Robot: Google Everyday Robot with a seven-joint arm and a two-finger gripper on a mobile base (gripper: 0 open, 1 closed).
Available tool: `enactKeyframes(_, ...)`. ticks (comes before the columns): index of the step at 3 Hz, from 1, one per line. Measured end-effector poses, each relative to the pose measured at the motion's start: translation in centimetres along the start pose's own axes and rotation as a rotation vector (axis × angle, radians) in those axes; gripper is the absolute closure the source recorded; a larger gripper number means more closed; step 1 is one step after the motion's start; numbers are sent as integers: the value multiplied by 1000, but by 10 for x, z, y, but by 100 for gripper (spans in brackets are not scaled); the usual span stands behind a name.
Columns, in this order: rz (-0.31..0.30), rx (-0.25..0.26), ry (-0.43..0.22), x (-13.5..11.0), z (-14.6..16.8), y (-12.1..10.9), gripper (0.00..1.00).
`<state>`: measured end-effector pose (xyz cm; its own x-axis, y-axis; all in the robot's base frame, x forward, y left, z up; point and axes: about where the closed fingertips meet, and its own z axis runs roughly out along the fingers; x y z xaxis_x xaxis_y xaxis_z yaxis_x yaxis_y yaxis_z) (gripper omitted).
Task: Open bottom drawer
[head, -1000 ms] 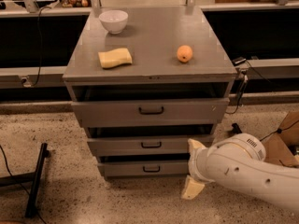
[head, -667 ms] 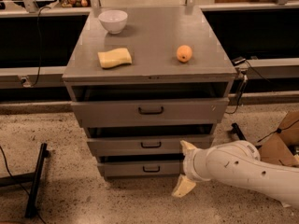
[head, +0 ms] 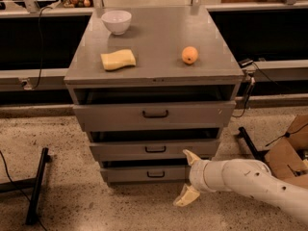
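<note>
The grey metal cabinet has three drawer fronts. The bottom drawer (head: 139, 174) is the narrowest front, with a small dark bar handle (head: 155, 174). It sits nearly flush under the mid-sized drawer (head: 154, 149). My gripper (head: 187, 178) is on the end of a white arm coming in from the lower right. It is open, with one cream finger (head: 191, 157) up by the drawer's right end and the other (head: 186, 196) low over the floor. It holds nothing and is right of the handle.
On the cabinet top (head: 159, 35) sit a white bowl (head: 116, 21), a yellow sponge (head: 118, 59) and an orange (head: 189, 55). A black stand leg (head: 36, 186) lies on the floor at left. A cardboard box (head: 288, 153) stands at right.
The arm has shifted slightly left and down, with the gripper still by the right end of the bottom drawer front. The drawers have not moved.
</note>
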<state>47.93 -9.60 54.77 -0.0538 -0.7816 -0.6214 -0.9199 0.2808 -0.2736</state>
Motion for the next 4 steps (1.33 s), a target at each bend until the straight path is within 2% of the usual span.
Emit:
enactKeyframes(1, 7, -58, 56, 31, 24, -1, 0)
enactKeyframes(2, 25, -124, 82, 69, 74, -8, 0)
enactKeyframes(3, 97, -154, 5, 94, 117, -13, 0)
enactKeyframes(4, 126, -165, -22, 109, 142, -6, 0)
